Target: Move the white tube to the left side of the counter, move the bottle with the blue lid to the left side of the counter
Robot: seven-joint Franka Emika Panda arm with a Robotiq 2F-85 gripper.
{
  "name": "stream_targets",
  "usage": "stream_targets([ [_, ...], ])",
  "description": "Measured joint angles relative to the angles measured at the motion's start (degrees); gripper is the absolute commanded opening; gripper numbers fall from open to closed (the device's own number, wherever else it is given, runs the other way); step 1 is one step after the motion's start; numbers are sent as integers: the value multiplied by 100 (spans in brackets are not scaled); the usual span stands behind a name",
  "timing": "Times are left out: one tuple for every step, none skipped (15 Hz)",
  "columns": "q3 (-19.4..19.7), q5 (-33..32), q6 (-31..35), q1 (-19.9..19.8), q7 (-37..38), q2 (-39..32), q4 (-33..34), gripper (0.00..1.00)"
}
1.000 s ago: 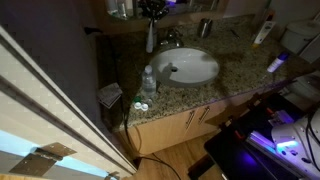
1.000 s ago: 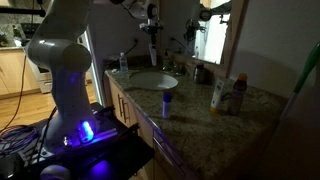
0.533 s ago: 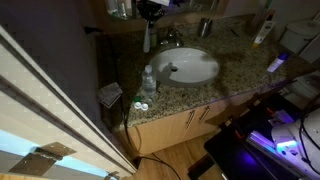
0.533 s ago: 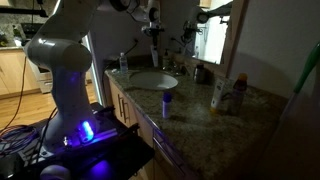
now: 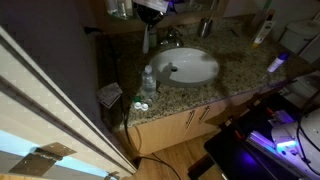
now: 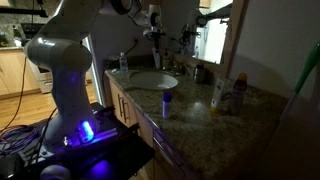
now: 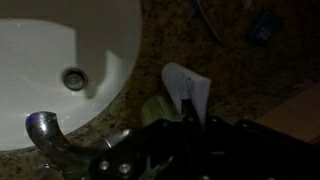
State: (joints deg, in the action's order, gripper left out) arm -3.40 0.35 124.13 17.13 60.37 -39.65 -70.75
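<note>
My gripper is shut on the slim white tube and holds it upright above the back of the granite counter, just beside the faucet. It shows the same way in the other exterior view, gripper and tube. In the wrist view the tube sticks out between my fingers. The small bottle with the blue lid stands near the counter's front edge to the right of the sink in the first exterior view and on its near side in the second.
The oval white sink fills the counter's middle, with the faucet behind it. A clear water bottle stands by the sink. A green soap bottle sits under the gripper. A white bottle and another container stand at the far end.
The gripper has lowered slightly with the white tube still in it. Nothing else has moved.
</note>
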Motion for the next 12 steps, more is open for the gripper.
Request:
stream_targets([
  [15, 0, 19, 0, 15, -24, 22, 1],
  [23, 4, 22, 0, 23, -35, 34, 29],
  [27, 5, 20, 0, 31, -39, 40, 30],
  [28, 4, 19, 1, 33, -40, 44, 36],
  [28, 4, 19, 5, 33, -40, 50, 42],
  [28, 5, 21, 9, 33, -40, 65, 51],
  [27, 15, 27, 16, 33, -39, 97, 57],
  [22, 25, 57, 23, 32, -26, 133, 65],
  [10, 32, 98, 24, 32, 3, 161, 71],
  [-5, 44, 167, 25, 31, 40, 186, 79],
  [-24, 52, 233, 23, 29, 85, 206, 84],
  [-38, 54, 259, 23, 29, 155, 211, 92],
])
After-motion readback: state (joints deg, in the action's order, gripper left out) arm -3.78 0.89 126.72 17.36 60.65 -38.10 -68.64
